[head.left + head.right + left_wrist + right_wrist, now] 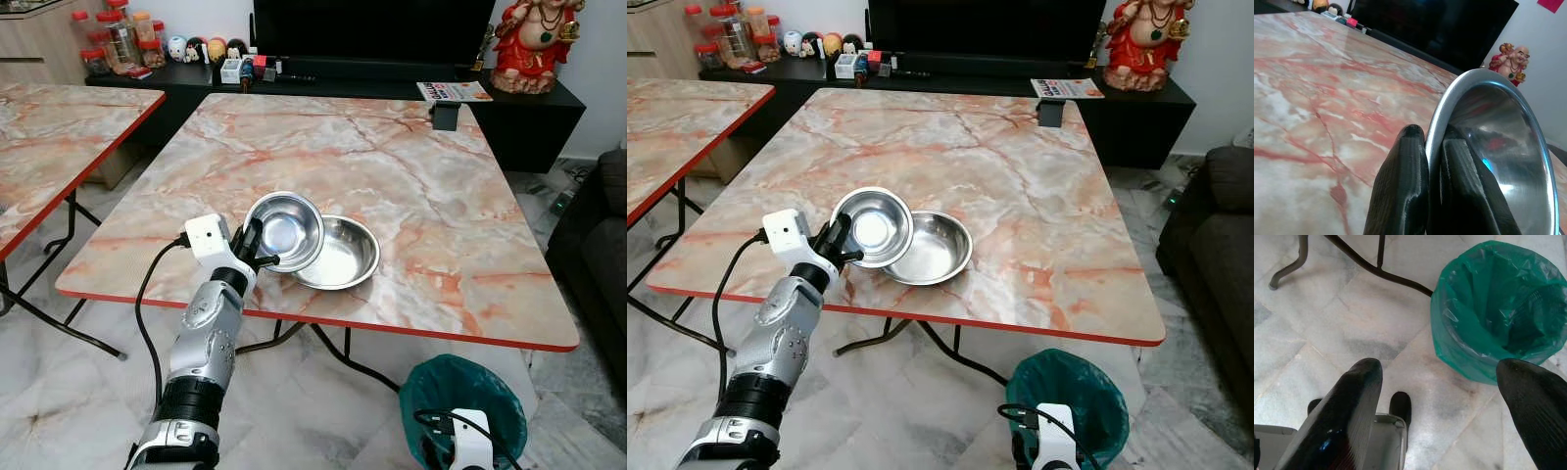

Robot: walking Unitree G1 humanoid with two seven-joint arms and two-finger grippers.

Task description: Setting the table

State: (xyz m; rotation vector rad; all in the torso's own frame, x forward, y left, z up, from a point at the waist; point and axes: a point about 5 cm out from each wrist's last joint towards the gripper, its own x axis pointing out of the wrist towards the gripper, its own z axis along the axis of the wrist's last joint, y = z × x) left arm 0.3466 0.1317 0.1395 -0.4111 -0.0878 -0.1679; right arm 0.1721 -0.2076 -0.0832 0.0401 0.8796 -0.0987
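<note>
The tilted bowl hides part of the flat bowl's rim behind it.

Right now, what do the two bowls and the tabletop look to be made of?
Held bowl, clamped at its rim by the left tool: polished metal, probably stainless steel, with mirror reflections inside. Second bowl on the table: same shiny silver metal. Tabletop: marble-patterned orange and white with a thin red edge, likely a printed laminate rather than stone, though that cannot be confirmed.
</note>
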